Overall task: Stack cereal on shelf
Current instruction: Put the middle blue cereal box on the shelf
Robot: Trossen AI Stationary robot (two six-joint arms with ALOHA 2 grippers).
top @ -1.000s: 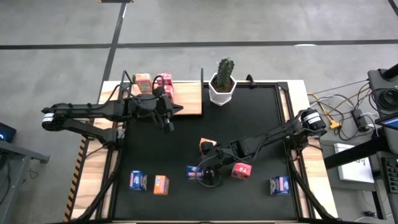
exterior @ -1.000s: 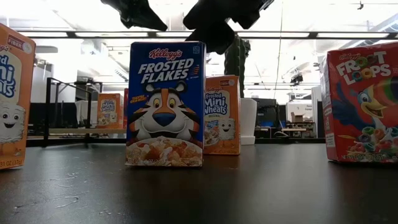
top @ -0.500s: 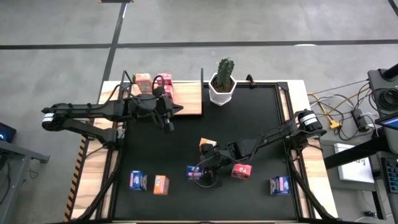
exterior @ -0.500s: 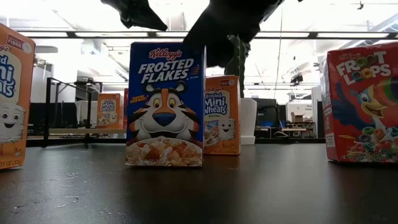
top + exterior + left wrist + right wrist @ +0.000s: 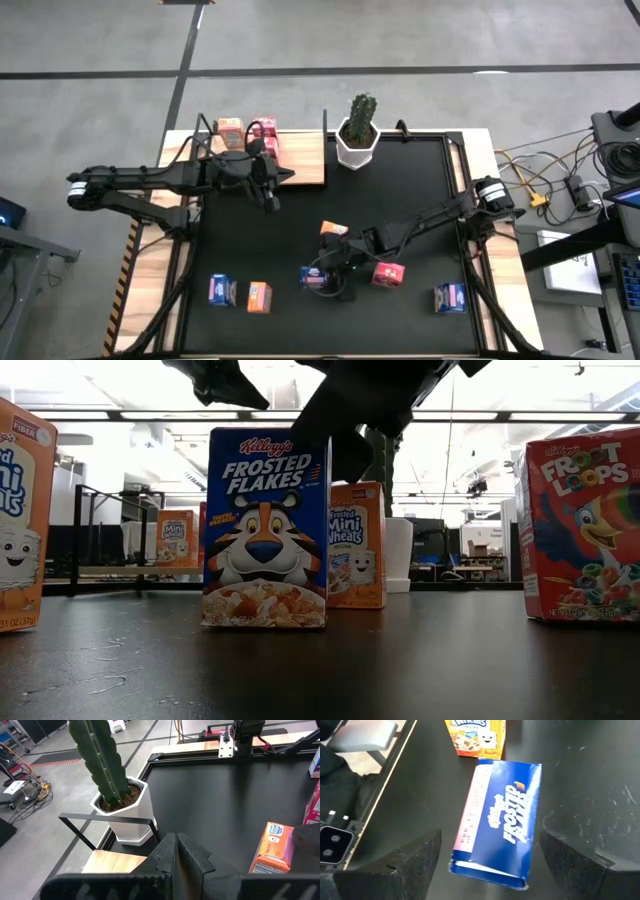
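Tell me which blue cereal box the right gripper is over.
The middle blue box, between the right gripper's open fingers. The other two blue boxes stand apart, one near the front-left, one at the front-right.

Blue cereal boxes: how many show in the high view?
3: one at the mat's front left, one under the right gripper at centre front, one at front right. None visibly hidden.

Two dark slim jointed arms, white-banded bases, matte black blocky tool fingers
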